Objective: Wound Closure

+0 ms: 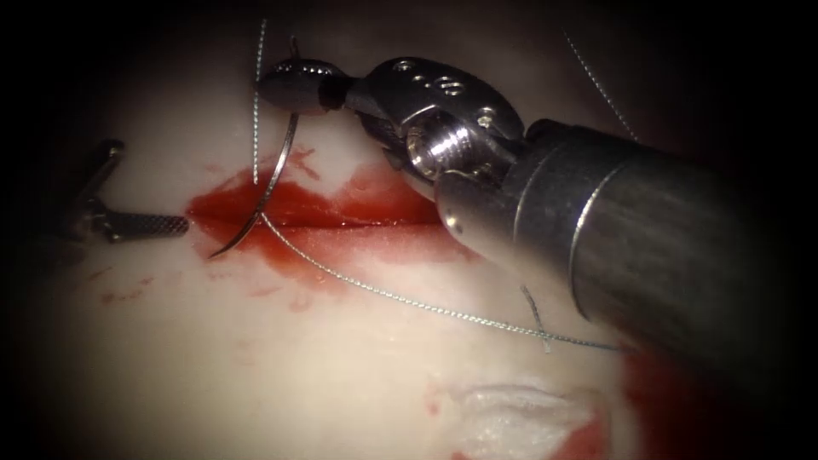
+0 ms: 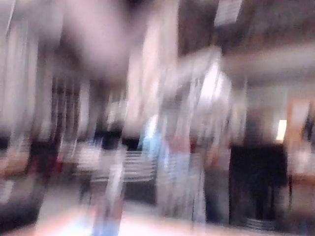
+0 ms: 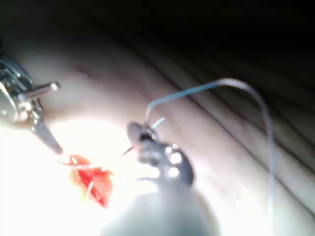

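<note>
On the tissue (image 1: pixel 256 358), the right pincer (image 1: pixel 294 85) pinched the needle (image 1: pixel 271 183) near its tail above the cut (image 1: pixel 315 223), tip apparently free, while the left pincer (image 1: pixel 106 200) sat spread, empty.

Right tool (image 1: pixel 294 85): enters from picture's right, thick shaft low and close, wrist bent, jaws clamped on needle (image 1: pixel 274 175) near its trailing end. Same tool in right wrist view (image 3: pixel 138 133).
Left tool (image 1: pixel 128 217): at far left edge, jaws spread apart in V, holding nothing.
</note>
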`<action>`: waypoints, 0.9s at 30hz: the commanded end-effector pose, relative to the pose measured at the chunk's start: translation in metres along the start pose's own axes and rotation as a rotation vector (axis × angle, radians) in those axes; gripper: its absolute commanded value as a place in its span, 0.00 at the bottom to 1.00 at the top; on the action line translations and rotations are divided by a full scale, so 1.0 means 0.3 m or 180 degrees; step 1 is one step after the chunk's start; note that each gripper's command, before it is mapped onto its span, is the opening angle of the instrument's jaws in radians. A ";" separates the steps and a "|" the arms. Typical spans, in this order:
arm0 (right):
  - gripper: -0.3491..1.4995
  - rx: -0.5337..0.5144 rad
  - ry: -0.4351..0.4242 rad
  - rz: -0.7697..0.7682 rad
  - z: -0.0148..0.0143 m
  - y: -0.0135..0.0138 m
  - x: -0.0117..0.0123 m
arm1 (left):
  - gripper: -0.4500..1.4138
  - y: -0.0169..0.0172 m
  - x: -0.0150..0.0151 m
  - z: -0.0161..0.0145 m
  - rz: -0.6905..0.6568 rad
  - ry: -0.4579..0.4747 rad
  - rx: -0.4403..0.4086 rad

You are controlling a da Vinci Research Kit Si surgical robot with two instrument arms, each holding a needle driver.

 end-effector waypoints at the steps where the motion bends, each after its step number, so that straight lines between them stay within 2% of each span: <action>1: 0.00 0.0223 0.0224 -0.0046 0.0017 0.0051 0.0030 | 0.66 -0.002 -0.003 0.003 0.0123 0.0080 0.0010; 2: 0.00 0.0367 0.0389 -0.0125 0.0014 0.0064 0.0032 | 0.59 -0.002 -0.004 0.003 0.0419 0.0177 0.0017; 3: 0.00 0.0536 0.0606 -0.0206 0.0012 0.0079 0.0031 | 0.52 -0.002 -0.004 0.002 0.0508 0.0252 0.0024; 4: 0.00 0.0652 0.0744 -0.0276 0.0012 0.0088 0.0029 | 0.42 -0.002 -0.004 0.002 0.0503 0.0314 0.0027; 5: 0.00 0.0746 0.0844 -0.0378 0.0012 0.0097 0.0025 | 0.37 -0.002 -0.004 0.002 0.0614 0.0354 0.0016; 6: 0.00 0.0819 0.0875 -0.0493 0.0013 0.0103 0.0022 | 0.34 -0.002 -0.004 0.002 0.1287 0.0414 -0.0032; 7: 0.00 0.0866 0.0889 -0.0618 0.0013 0.0108 0.0019 | 0.32 -0.003 -0.004 0.003 0.1731 0.0484 -0.0067; 8: 0.00 0.0927 0.0874 -0.0758 0.0013 0.0109 0.0017 | 0.23 -0.003 -0.003 0.004 0.2359 0.0771 -0.0104; 9: 0.00 0.0927 0.0874 -0.0758 0.0013 0.0109 0.0017 | 0.23 -0.003 -0.003 0.004 0.2359 0.0771 -0.0104; 11: 0.00 0.1004 0.0894 -0.0849 0.0014 0.0107 0.0022 | 0.05 -0.002 -0.001 0.006 0.3376 0.1111 -0.0044; 13: 0.00 0.1017 0.0908 -0.0872 0.0016 0.0106 0.0031 | 0.00 -0.002 0.000 0.007 0.4267 0.1406 0.0045; 14: 0.00 0.1016 0.0908 -0.0857 0.0017 0.0106 0.0037 | 0.00 -0.002 0.001 0.008 0.4397 0.1584 0.0048; 16: 0.00 0.0998 0.0916 -0.0824 0.0016 0.0108 0.0054 | 0.00 -0.002 0.002 0.009 0.4019 0.1698 -0.0253; 17: 0.00 0.0996 0.0918 -0.0815 0.0015 0.0110 0.0062 | 0.00 -0.001 0.003 0.010 0.3792 0.1634 -0.0560; 20: 0.00 0.1005 0.0921 -0.0791 0.0002 0.0114 0.0083 | 0.00 -0.001 0.005 0.011 0.3272 0.1390 -0.1149; 21: 0.00 0.1001 0.0924 -0.0782 -0.0003 0.0114 0.0088 | 0.00 -0.001 0.005 0.012 0.3253 0.1386 -0.1243; 24: 0.00 0.0992 0.0931 -0.0760 -0.0018 0.0120 0.0105 | 0.00 0.000 0.003 0.016 0.3224 0.1476 -0.1203; 27: 0.00 0.1005 0.0929 -0.0750 -0.0028 0.0123 0.0112 | 0.00 0.003 0.002 0.018 0.3278 0.1377 -0.1247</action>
